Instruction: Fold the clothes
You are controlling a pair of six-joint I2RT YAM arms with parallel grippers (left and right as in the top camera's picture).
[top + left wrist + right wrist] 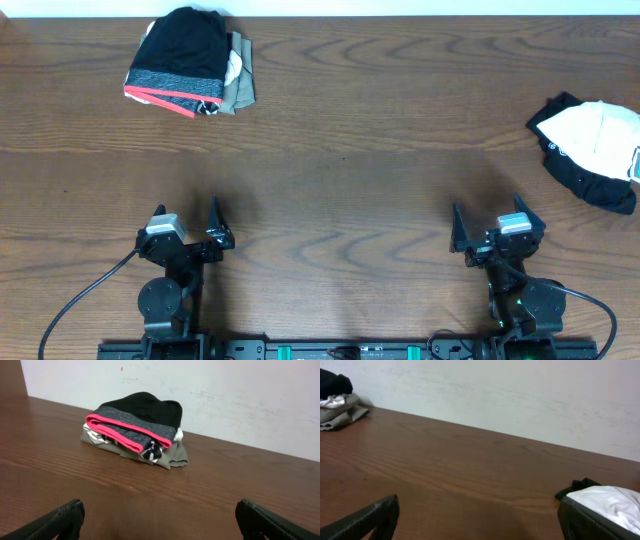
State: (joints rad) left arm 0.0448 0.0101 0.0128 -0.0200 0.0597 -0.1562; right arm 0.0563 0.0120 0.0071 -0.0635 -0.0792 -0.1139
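Resting both arms at the near table edge, with the clothes untouched.
Nearest me, the left gripper (187, 218) and right gripper (487, 215) stand with jaws spread wide and nothing between them, over the brown wood-grain table (330, 180). Farther out on my right, a crumpled white thin-cloth shirt (600, 135) lies unfolded on a black garment (588, 185). Farthest, at the left rear, sits a folded stack of clothes (190, 60), black and grey with a pink band on top.

Overhead looked straight down on whole table (330, 150). Left wrist sat low, faced folded clothes pile (135, 425) by wall (225, 385). Right wrist, equally low, caught same pile at frame edge.
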